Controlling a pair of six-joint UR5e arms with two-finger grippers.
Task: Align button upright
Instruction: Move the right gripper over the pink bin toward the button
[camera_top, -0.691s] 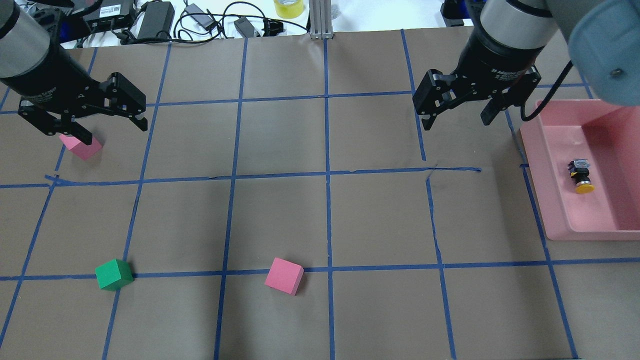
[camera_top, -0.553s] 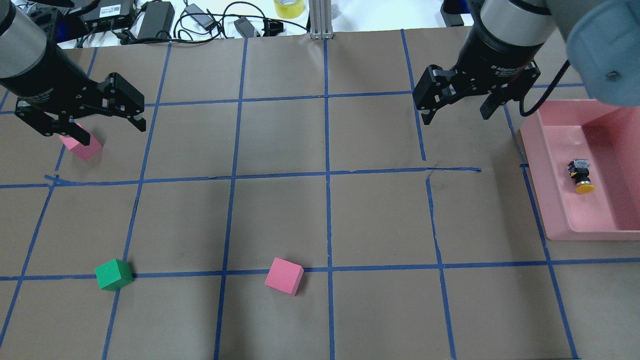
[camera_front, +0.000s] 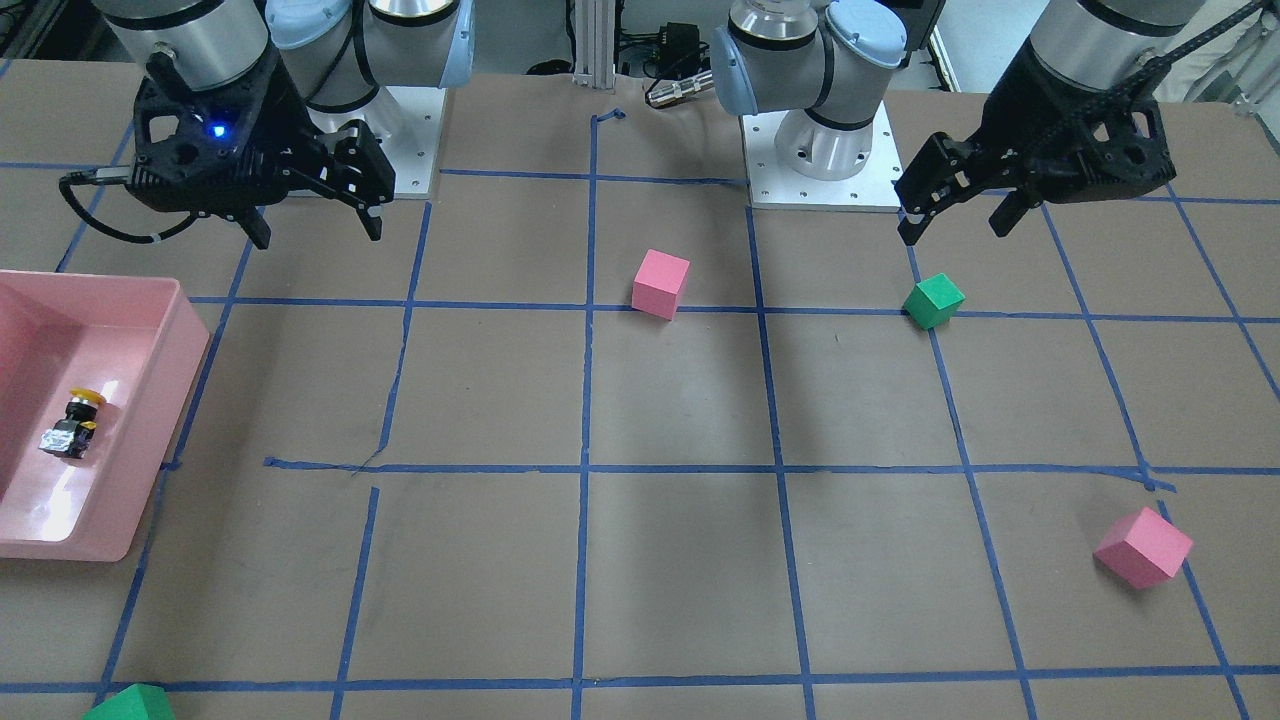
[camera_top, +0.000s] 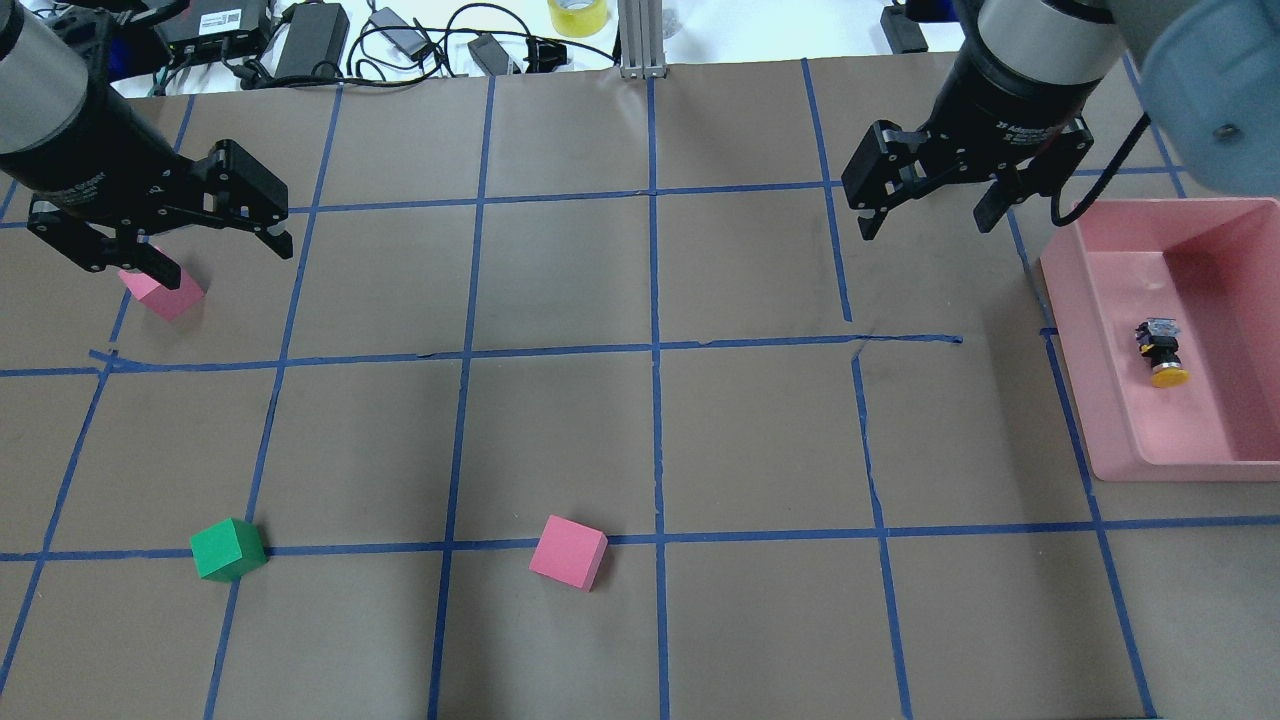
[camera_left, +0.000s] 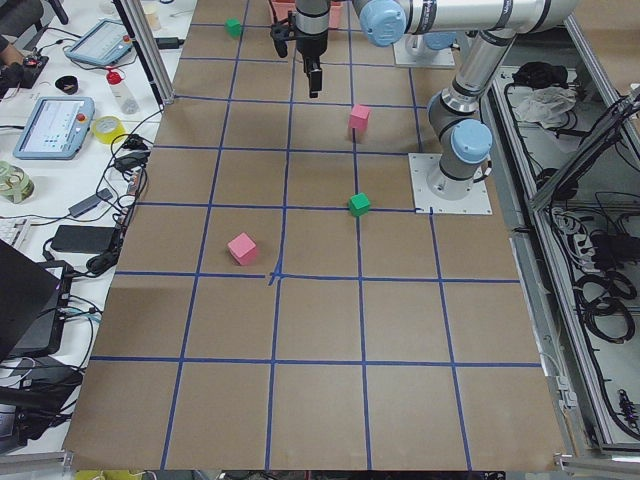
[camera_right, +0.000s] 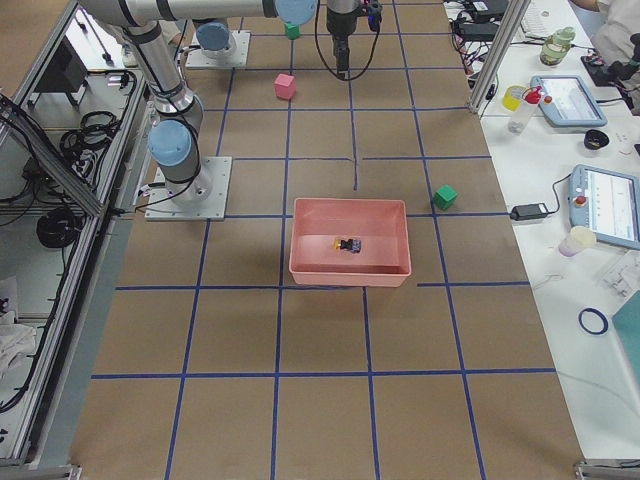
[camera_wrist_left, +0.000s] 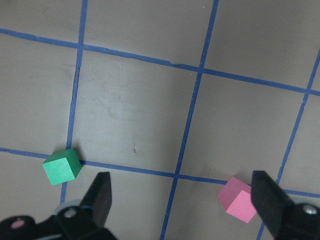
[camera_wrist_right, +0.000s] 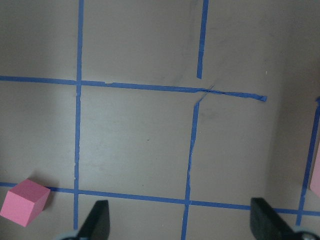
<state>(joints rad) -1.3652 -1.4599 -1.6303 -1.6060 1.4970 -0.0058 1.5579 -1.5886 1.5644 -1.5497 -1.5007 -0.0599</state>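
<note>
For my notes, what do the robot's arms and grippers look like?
Both arms are silver tubes with light-blue joint caps. The left gripper and right gripper are black, two-fingered, with white lettering. A black cable and blue light mark the right wrist.

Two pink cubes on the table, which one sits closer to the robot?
The mid-table pink cube, close in front of the robot. The other pink cube lies far out on the robot's left side.

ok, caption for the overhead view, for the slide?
Left gripper and right gripper hover open over the taped table; the button lies on its side in the pink bin.
</note>
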